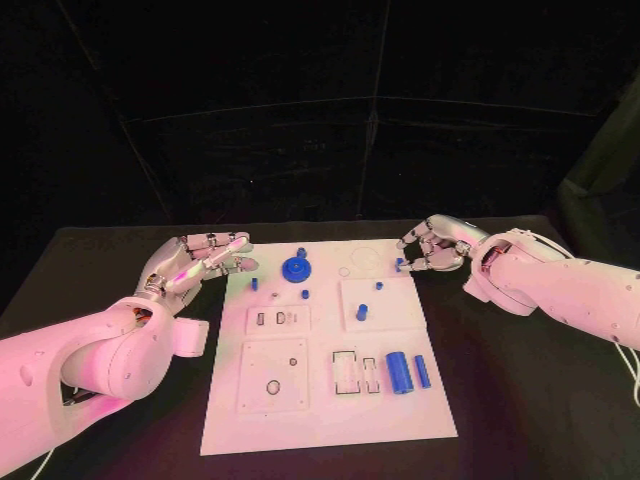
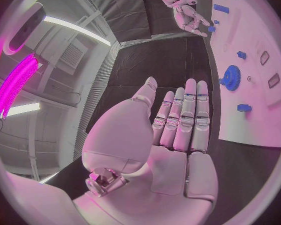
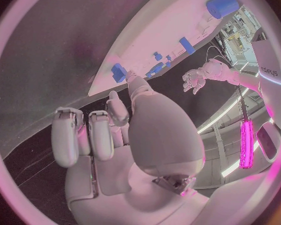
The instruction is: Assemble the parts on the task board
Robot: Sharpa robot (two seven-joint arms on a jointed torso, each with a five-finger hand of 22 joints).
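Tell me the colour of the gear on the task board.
The gear is blue; the head view shows it best.

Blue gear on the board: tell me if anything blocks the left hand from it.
Nothing visible does. The left hand hovers open at the task board's left edge; between it and the blue gear lies bare board and one small blue peg.

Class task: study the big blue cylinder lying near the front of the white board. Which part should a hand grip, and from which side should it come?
Grip the big blue cylinder across its round middle, coming from above. It lies flat, long axis running front to back, with a slimmer blue piece close beside it, so fingers probably fit best over the top.
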